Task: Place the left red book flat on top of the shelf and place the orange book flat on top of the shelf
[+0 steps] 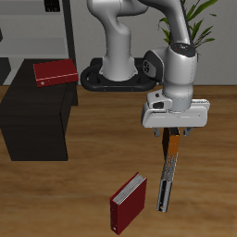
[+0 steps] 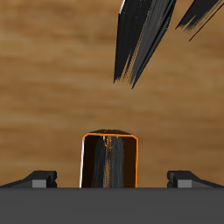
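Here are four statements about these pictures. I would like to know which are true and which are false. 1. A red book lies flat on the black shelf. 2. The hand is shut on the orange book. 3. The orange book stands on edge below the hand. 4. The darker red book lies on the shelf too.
1. True: the red book lies flat on top of the shelf.
2. False: the hand is open; its fingers stand apart from the orange book on both sides.
3. True.
4. False: the darker red book stands on the table, near its front edge.
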{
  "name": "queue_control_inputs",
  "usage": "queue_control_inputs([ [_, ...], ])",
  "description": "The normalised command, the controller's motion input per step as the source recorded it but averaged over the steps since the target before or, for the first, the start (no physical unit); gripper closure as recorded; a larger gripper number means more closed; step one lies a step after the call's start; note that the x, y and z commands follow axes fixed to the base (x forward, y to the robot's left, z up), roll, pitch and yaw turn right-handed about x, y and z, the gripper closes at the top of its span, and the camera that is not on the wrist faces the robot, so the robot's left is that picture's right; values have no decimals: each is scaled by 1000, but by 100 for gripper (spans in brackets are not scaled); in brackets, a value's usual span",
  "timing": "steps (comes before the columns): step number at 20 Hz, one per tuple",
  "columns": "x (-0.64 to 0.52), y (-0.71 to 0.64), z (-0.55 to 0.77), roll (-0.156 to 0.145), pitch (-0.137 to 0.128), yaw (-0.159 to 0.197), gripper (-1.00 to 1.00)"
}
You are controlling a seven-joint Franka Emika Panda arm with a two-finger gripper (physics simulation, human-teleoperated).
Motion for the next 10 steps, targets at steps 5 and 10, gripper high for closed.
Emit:
queue_control_inputs([
  [5,16,-59,-186,1,38,7,-100],
  [10,-39,9,-72,4,23,-1,100],
])
